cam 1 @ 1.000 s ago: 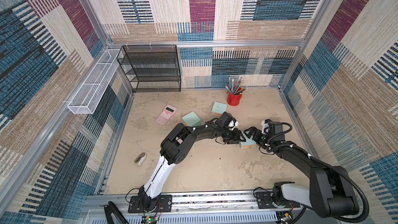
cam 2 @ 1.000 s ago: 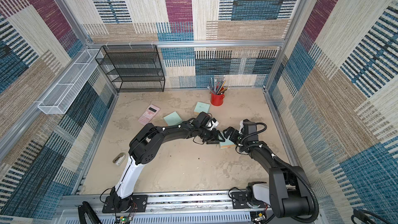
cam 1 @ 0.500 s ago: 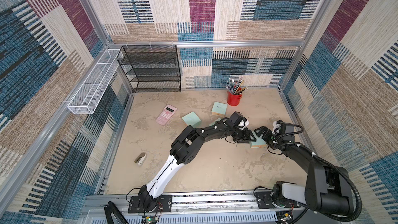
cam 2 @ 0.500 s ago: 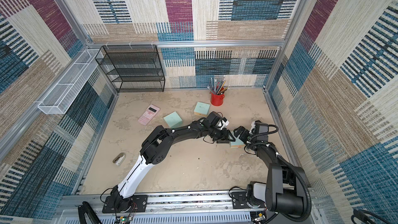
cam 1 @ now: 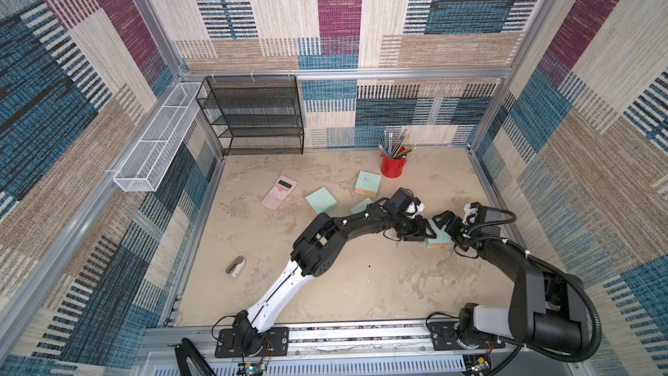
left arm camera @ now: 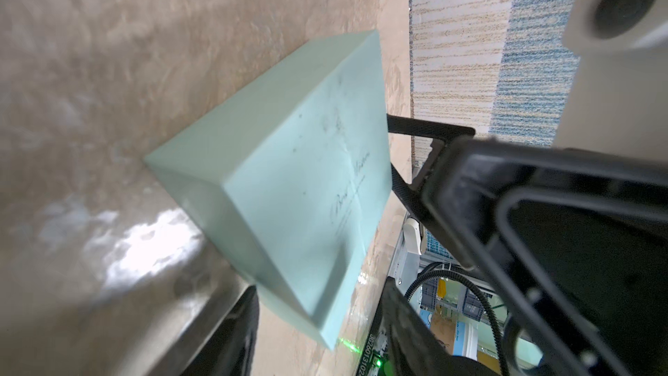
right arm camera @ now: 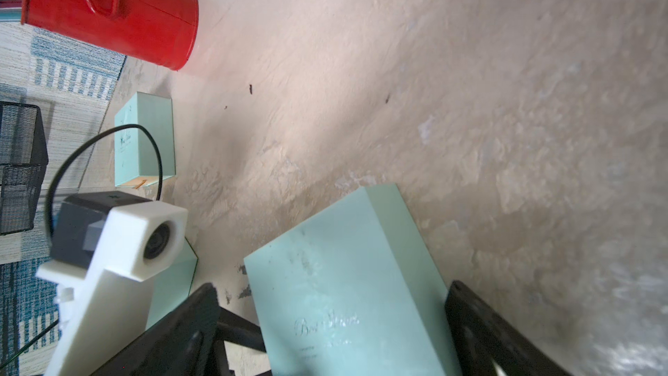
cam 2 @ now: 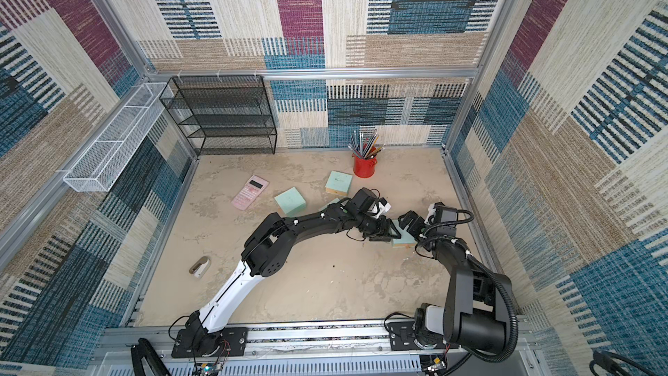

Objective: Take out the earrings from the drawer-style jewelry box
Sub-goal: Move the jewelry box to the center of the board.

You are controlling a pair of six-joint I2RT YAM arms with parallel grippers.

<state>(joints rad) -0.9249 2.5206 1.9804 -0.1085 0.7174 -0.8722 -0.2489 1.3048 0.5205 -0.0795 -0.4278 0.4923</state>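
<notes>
Jewelry box [cam 1: 439,239] btwn left gripper [cam 1: 420,231], right gripper [cam 1: 447,228].

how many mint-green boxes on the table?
4. One box between left gripper and right gripper; one by the red cup; one right of the calculator; one half-hidden behind the left arm. Arms may hide more.

Jewelry box [cam 1: 438,239] between left gripper [cam 1: 419,235], right gripper [cam 1: 448,227], seemingly touching; cup [cam 1: 393,167] behind.
</notes>
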